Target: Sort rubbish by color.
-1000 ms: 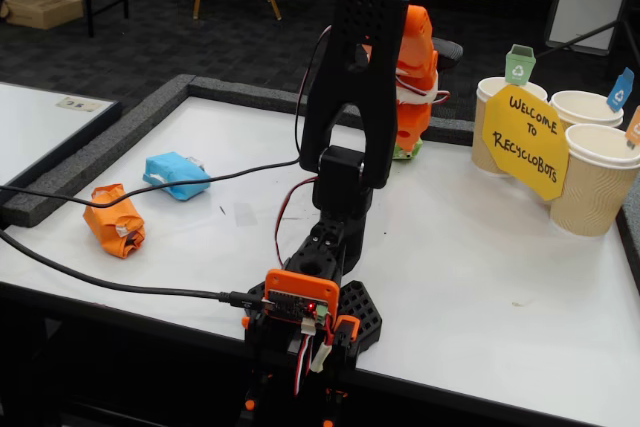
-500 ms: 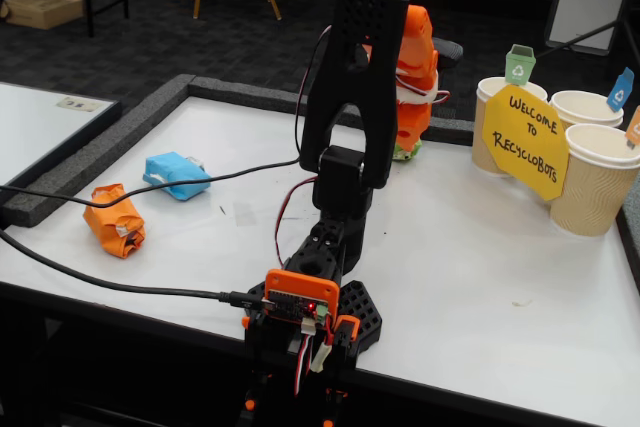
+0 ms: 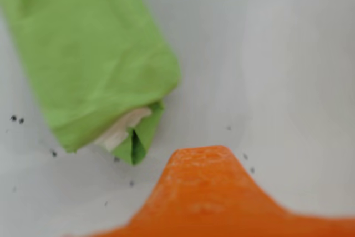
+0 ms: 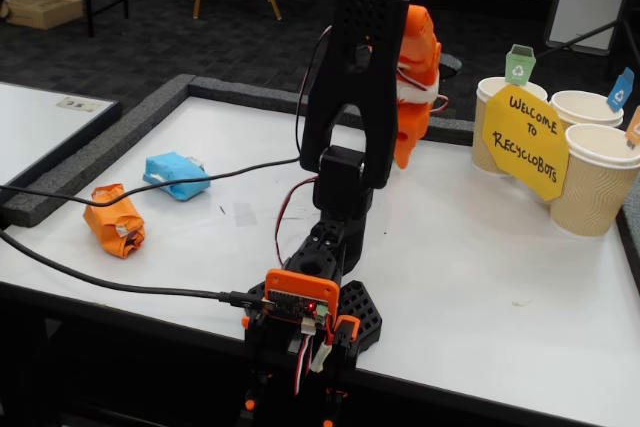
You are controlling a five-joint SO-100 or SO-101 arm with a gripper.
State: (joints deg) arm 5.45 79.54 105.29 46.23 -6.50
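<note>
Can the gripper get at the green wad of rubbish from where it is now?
Probably yes. In the wrist view the green wad lies on bare table just beyond the gripper's orange finger, with nothing between them. Whether the fingers are open cannot be told.

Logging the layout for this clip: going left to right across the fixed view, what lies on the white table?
Orange wad → light blue wad → black arm with its orange gripper → yellow welcome sign in front of the paper cups. The green wad is not visible in this view.
</note>
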